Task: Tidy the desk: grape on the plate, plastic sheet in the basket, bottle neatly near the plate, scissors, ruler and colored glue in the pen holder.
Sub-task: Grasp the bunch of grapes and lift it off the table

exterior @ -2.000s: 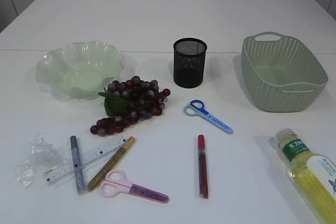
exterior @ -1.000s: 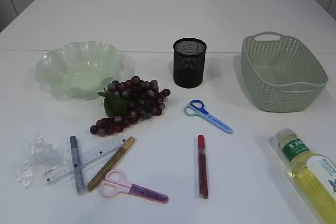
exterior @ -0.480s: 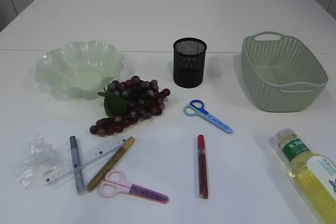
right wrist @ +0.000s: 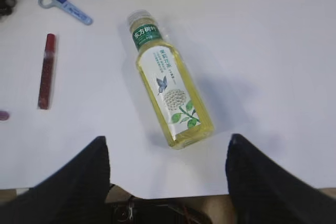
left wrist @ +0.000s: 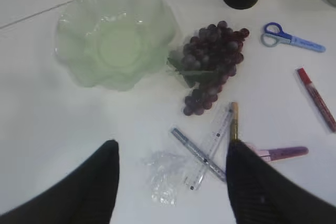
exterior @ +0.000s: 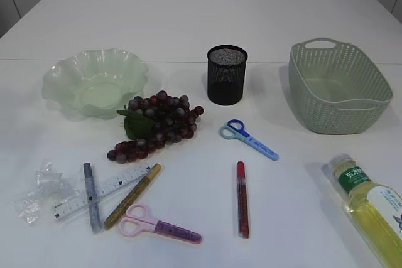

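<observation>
Left gripper [left wrist: 170,182] hangs high above the desk with its jaws spread wide and nothing between them; right gripper [right wrist: 168,179] does the same on its side, jaws wide apart, empty. Neither touches a thing, and every item sits unplaced, so the tidy looks to be at its opening step.

Take the pen holder [exterior: 227,74] as our mark. Directly under the left gripper lies the plastic sheet [left wrist: 167,176], crumpled, far to the left and front of the pen holder. Just beside it the ruler [left wrist: 210,148] lies crossed with a grey glue stick [left wrist: 197,153] and a gold one [left wrist: 233,121], pink scissors [exterior: 160,226] close in front. The grape [exterior: 157,123] bunch rests left-front of the holder, just beside the plate [exterior: 66,73]. Blue scissors [exterior: 248,138] lie right in front of the holder, the red glue [exterior: 241,198] further forward. The basket [exterior: 339,110] stands to the right.

Under the right gripper the bottle [right wrist: 169,95] lies on its side, far right-front of the holder.

If the sheet goes first, I'd come straight down on its bunched middle, clear of the ruler's end, and close gently; thin film slips. For the bottle, grip across the body, not the cap.
</observation>
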{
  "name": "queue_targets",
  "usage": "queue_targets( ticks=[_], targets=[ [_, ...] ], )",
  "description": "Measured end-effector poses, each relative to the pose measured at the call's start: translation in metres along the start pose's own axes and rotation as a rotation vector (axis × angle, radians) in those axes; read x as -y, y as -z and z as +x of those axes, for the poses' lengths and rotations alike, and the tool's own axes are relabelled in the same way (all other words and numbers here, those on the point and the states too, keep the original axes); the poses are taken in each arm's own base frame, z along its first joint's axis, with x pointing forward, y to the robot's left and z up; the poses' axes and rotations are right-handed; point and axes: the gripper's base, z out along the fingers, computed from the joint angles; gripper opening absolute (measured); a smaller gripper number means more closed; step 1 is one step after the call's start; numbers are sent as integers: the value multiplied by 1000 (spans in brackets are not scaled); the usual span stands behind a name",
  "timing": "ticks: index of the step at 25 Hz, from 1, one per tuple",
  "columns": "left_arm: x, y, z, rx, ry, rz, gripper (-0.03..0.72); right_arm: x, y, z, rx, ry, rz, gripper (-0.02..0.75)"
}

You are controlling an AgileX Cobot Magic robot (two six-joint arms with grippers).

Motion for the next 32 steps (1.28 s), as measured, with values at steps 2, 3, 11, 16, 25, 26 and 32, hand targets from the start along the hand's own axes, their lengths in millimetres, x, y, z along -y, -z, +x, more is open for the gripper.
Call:
queue_targets(
  ticks=[2,3,11,16,25,26,32],
  targets=[
    [8,-20,-20,-30,-56,-3,469,-3,-4,-8,-34,-17,-16,538],
    [10,-29,-27,-43,-78,-14,469,-3,-6,-12,-51,-28,-20,538],
    [15,-119,-65,-118,-203,-28,469,-7,-24,-37,-169,-59,-23,538],
    [15,-168,-72,-103,-369,-17,469,-7,-41,-46,-253,-69,-16,538],
    [26,-261,-53,-219,-512,147,469,-8,-58,-53,-330,-83,-13,538],
    [29,-269,-50,-231,-529,166,469,-8,-59,-53,-335,-84,-13,538],
    [40,-307,-39,-238,-566,225,469,-8,-68,-56,-371,-88,-7,536]
  ],
)
